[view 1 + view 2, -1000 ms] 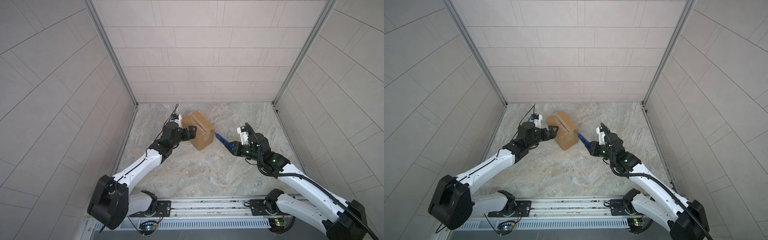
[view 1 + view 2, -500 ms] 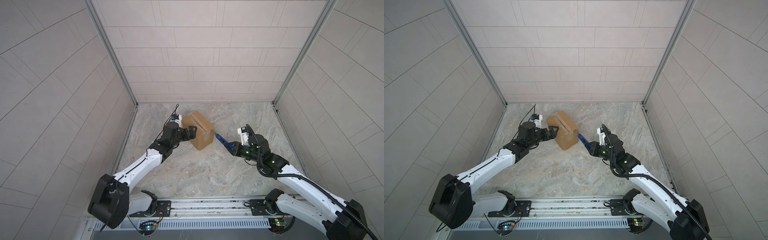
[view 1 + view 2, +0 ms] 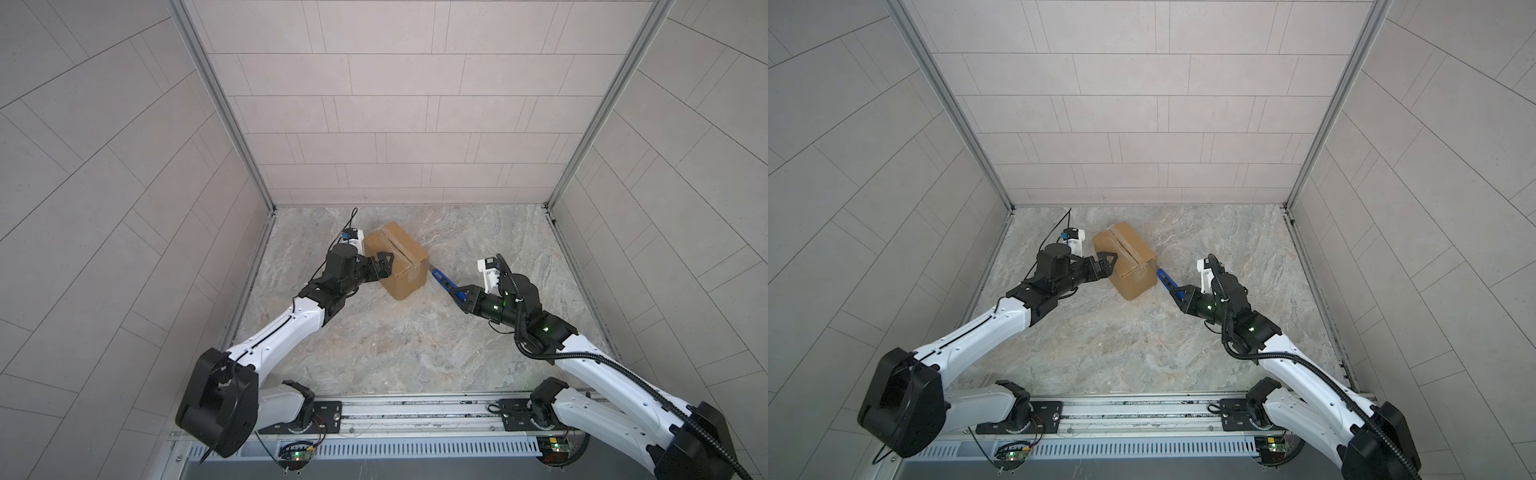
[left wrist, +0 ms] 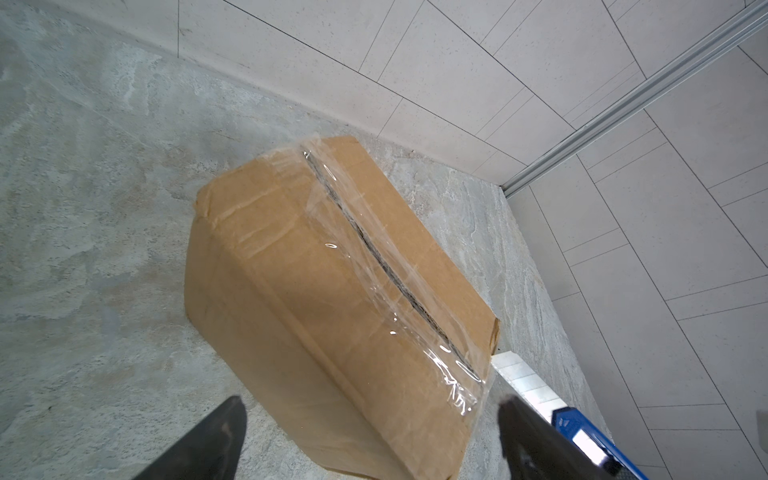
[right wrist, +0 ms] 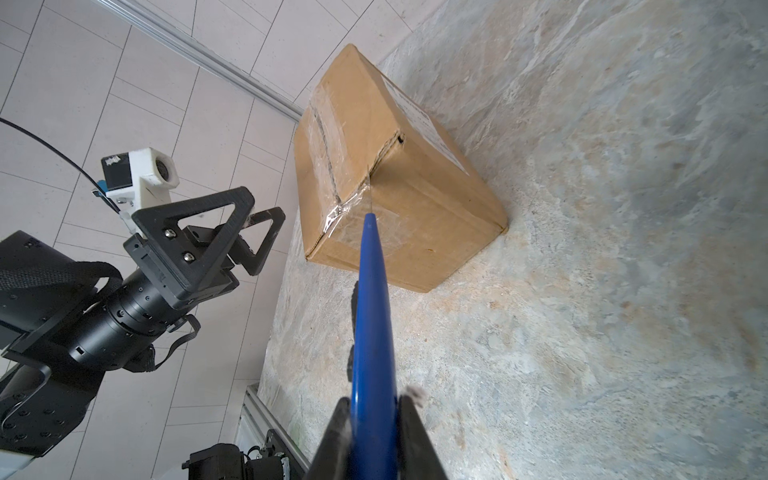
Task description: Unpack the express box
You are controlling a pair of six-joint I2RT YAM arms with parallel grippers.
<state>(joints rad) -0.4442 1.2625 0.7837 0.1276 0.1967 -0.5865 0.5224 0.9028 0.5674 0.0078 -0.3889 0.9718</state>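
In a top view, a small brown cardboard express box (image 3: 397, 259) stands on a grey marbled table (image 3: 374, 345), left of centre and toward the far wall, turned diagonally. The black left gripper (image 3: 380, 270) waits at the box's near-left side, spread wide and grasping nothing. From the right, the black right gripper (image 3: 465, 297) is clenched on a slim blue plastic utility knife (image 3: 444, 284), whose silver blade reaches the box's right end. Both top views show this same layout.

In the left wrist view, the two dark fingers straddle the nearest corner of the box without visibly touching it. Clear shiny tape (image 4: 374, 257) runs along the top seam and folds over the end. The segmented blade (image 4: 523, 378) lies just beside that taped end. Whether the tape is already slit cannot be told.

In the right wrist view, the knife points at the box's end face, its thin blade edge meeting the top edge where the tape wraps over. One flap corner gapes slightly. A white shipping label (image 5: 424, 120) sits on the far-right side.

The step in hand appears to be slitting the tape. It would go best with the left gripper bracing the light box first, so it does not slide. The blade should stay shallow, follow the seam line and steer clear of the left fingers, sparing whatever is inside.
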